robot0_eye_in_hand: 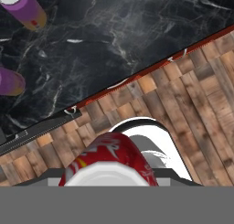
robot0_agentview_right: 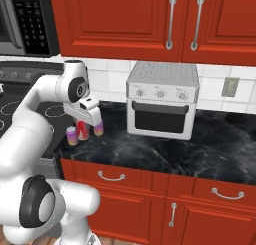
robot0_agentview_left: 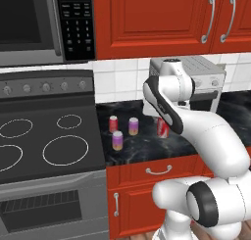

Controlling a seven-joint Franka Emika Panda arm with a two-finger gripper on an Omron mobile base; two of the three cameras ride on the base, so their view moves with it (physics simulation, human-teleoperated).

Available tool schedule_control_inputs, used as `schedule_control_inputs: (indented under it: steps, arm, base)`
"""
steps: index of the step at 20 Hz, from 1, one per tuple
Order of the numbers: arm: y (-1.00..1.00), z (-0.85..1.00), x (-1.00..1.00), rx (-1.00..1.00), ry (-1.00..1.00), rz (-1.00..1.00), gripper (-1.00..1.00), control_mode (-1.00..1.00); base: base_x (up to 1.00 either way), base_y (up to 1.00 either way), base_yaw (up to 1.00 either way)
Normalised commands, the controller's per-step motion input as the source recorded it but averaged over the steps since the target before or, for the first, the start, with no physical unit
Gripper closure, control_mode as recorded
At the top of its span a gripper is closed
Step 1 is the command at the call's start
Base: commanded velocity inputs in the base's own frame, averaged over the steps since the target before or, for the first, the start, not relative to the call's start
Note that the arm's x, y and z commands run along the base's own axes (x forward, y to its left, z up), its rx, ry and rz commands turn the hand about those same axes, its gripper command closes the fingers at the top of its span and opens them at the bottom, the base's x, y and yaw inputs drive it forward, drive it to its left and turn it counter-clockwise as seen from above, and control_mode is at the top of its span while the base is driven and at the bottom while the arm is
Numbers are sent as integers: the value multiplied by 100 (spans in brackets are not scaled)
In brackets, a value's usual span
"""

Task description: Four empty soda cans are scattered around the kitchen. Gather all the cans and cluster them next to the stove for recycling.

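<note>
My gripper (robot0_agentview_right: 84, 124) is shut on a red soda can (robot0_agentview_right: 83, 132), holding it upright over the floor in front of the black counter (robot0_agentview_right: 165, 149). The same can (robot0_agentview_left: 162, 128) peeks out from behind my forearm, and its silvery top (robot0_eye_in_hand: 109, 173) sits close under the hand camera. To its left, near the stove (robot0_agentview_left: 44, 141), stand three more cans: a red one (robot0_agentview_left: 113, 123), a purple one (robot0_agentview_left: 133, 126) and another purple one (robot0_agentview_left: 117, 140) nearer the counter's front edge. The hand view catches both purple cans (robot0_eye_in_hand: 25, 8) (robot0_eye_in_hand: 9, 81) at upper left.
A silver toaster oven (robot0_agentview_right: 161, 101) stands at the back of the counter, right of the cans. A black microwave (robot0_agentview_left: 46, 23) hangs over the stove, and red wall cabinets (robot0_agentview_right: 150, 24) run above the counter. Drawers (robot0_agentview_left: 158, 171) and wood floor (robot0_eye_in_hand: 192, 90) lie below the counter's edge.
</note>
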Motion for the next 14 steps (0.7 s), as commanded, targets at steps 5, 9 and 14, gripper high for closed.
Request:
schedule_control_inputs:
  steps: [5, 9, 14]
  arm:
    - [0, 0, 0, 0, 0, 0, 100, 100]
    - [0, 0, 0, 0, 0, 0, 100, 100]
    - [0, 0, 0, 0, 0, 0, 100, 100]
  base:
    - [0, 0, 0]
    - [0, 0, 0]
    - [0, 0, 0]
